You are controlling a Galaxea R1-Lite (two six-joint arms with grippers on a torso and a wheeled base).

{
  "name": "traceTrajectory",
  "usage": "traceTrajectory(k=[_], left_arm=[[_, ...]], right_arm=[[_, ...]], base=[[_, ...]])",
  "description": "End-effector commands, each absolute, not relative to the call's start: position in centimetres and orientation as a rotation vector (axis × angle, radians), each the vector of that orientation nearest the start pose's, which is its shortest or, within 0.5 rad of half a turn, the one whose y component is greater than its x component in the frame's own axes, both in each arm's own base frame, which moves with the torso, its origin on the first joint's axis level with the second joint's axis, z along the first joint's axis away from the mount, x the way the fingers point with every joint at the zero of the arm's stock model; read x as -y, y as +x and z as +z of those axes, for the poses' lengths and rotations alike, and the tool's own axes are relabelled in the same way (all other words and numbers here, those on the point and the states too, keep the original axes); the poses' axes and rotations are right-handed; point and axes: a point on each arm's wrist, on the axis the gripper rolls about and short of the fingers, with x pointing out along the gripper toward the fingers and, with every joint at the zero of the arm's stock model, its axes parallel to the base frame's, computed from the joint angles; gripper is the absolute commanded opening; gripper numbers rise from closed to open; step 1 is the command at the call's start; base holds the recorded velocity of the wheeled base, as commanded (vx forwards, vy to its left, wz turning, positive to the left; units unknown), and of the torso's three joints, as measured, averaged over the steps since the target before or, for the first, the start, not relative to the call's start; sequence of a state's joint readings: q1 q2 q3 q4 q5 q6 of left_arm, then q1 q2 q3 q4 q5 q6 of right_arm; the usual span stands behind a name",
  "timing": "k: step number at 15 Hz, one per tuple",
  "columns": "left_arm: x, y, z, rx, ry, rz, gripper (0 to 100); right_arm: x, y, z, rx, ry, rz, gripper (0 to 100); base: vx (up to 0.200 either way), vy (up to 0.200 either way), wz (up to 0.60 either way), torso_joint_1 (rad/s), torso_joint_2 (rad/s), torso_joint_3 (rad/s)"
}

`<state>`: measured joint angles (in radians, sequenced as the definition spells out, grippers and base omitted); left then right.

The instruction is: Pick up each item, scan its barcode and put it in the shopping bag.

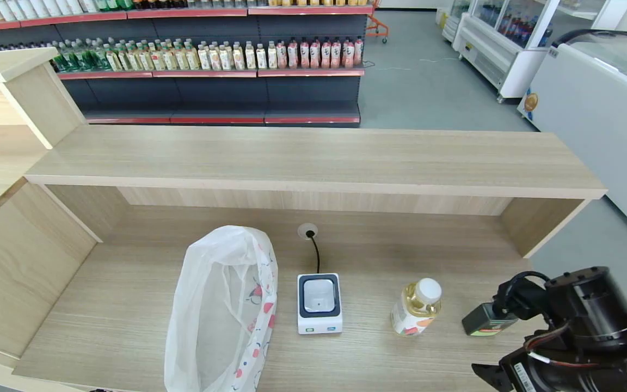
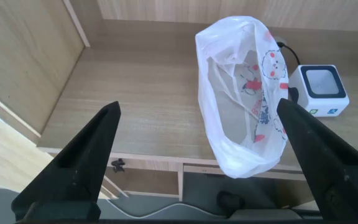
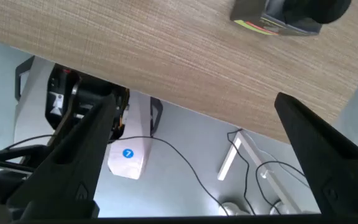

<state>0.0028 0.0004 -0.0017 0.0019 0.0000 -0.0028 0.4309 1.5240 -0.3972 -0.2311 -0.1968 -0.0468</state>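
**Checkout counter with bag, scanner and two items waiting**

A shop aisle runs behind the counter, with shelves of drink bottles [image 1: 210,54] at the far side and chest freezers [image 1: 591,81] to the far right. In front is a pale wooden checkout counter [image 1: 128,305] under a raised ledge [image 1: 313,158].

On the counter, left of centre, a white shopping bag [image 1: 226,316] with a red and blue print stands with its mouth open. Just to its right sits the white barcode scanner [image 1: 319,302], window up, its black cable [image 1: 315,250] running back to a hole in the counter. Further right a clear bottle [image 1: 417,307] of yellowish liquid with a white cap stands apart from the scanner. Right of it lies a small dark box [image 1: 485,324] with a coloured label, partly hidden by the right arm.

The left gripper [image 2: 197,106] hangs above the near left part of the counter, fingers spread wide and holding nothing, the bag beyond it. The right gripper [image 3: 194,101] hangs by the counter's near right edge, fingers likewise wide apart, near the box.
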Motion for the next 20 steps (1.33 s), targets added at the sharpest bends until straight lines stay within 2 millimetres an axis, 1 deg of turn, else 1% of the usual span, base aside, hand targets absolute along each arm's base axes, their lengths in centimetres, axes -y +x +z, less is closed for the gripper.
traceTrajectory(k=[1,2,3,4,7,10,15,17,20], left_arm=[[0.0,-2.3,7.6,-0.003,-0.003,0.003,100],[0.0,-2.3,7.6,-0.003,-0.003,0.003,100],[0.0,-2.3,7.6,-0.003,-0.003,0.003,100],[0.0,-2.3,7.6,-0.002,-0.003,0.003,100],[0.0,-2.3,7.6,-0.002,-0.003,0.003,100],[0.0,-2.3,7.6,-0.003,-0.003,0.005,100],[0.0,-2.3,7.6,-0.002,-0.003,0.003,100],[0.0,-2.3,7.6,-0.003,-0.003,0.003,100],[0.0,-2.3,7.6,-0.002,-0.003,0.003,100]], right_arm=[[-8.8,18.3,7.6,-0.909,-0.365,0.266,100],[-9.7,18.6,7.0,-0.896,-0.384,0.27,100],[-10.0,18.9,6.7,-0.881,-0.387,0.268,100],[-11.0,19.6,6.0,-0.845,-0.377,0.264,100],[-12.1,20.5,5.2,-0.798,-0.344,0.268,100],[-12.9,21.6,4.2,-0.753,-0.287,0.258,100],[-13.5,22.9,3.2,-0.717,-0.275,0.251,100],[-13.8,23.2,3.0,-0.707,-0.27,0.256,100],[-14.6,24.2,3.2,-0.674,-0.258,0.261,100]], base=[[0.0,0.0,0.0,0.0,0.0,0.0],[0.0,0.0,0.0,0.0,0.0,0.0],[0.0,0.0,0.0,0.0,0.0,0.0],[0.0,0.0,0.0,0.0,0.0,0.0],[0.0,0.0,0.0,0.0,0.0,0.0],[0.0,0.0,0.0,0.0,0.0,0.0],[0.0,0.0,0.0,0.0,0.0,0.0],[0.0,0.0,0.0,0.0,0.0,0.0],[0.0,0.0,0.0,0.0,0.0,0.0]])
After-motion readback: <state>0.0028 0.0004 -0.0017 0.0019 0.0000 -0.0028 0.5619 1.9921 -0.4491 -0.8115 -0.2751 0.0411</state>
